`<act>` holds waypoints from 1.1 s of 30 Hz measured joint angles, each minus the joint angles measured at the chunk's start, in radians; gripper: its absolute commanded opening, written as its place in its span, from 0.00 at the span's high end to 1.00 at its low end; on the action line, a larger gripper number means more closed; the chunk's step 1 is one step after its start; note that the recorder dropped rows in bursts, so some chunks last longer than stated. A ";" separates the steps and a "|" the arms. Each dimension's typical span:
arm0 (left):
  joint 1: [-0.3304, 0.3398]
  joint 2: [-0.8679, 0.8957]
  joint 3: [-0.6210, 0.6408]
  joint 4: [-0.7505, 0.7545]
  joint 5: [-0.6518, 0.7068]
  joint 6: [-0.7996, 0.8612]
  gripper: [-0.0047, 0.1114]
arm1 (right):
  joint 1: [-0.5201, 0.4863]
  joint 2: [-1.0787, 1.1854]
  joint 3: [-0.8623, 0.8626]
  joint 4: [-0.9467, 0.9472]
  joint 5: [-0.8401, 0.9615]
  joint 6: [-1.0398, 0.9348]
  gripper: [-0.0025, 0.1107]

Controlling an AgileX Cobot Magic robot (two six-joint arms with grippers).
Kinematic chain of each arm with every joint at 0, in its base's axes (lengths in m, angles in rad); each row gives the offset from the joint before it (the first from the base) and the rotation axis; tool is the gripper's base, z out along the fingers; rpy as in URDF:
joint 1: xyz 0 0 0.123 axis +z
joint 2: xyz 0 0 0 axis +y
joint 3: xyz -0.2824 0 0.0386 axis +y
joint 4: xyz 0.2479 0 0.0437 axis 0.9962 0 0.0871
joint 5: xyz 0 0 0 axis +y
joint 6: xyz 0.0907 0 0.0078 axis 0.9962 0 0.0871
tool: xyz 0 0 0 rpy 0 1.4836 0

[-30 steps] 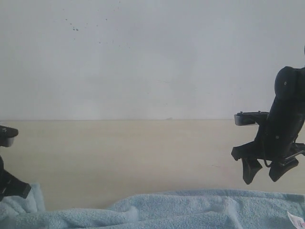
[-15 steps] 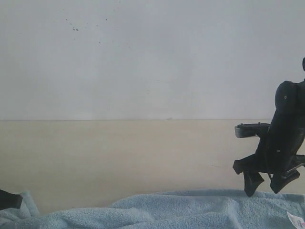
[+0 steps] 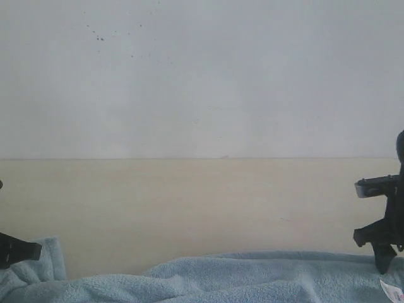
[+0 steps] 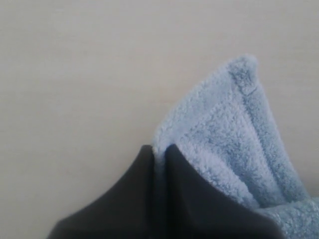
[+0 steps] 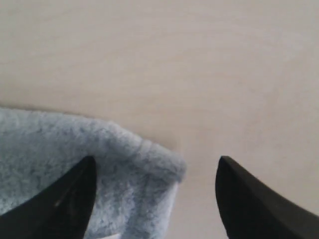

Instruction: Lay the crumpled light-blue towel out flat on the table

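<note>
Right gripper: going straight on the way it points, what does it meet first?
Probably the towel: its corner lies between the open jaws of the right gripper, with bare table beside it. How far above it hangs is unclear.

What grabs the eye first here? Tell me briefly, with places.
The pale blue towel catches the eye first, rumpled across the bottom of the exterior view on the cream table. At its left end the left gripper is pinched shut on a hemmed corner. At the right end the right gripper hangs open over another corner, gripping nothing.
</note>
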 measured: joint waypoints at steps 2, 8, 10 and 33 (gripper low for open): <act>0.000 0.000 0.000 0.000 -0.005 0.000 0.93 | -0.031 0.000 0.002 0.051 -0.018 -0.034 0.41; 0.000 0.000 0.000 0.000 -0.022 -0.002 0.93 | -0.068 0.000 0.002 0.252 -0.044 -0.209 0.47; 0.000 0.000 0.000 0.000 -0.023 -0.002 0.93 | -0.068 0.000 0.002 0.272 -0.047 -0.227 0.59; 0.027 -0.168 0.002 0.026 -0.292 0.076 0.93 | -0.117 -0.180 0.006 0.173 -0.152 -0.105 0.98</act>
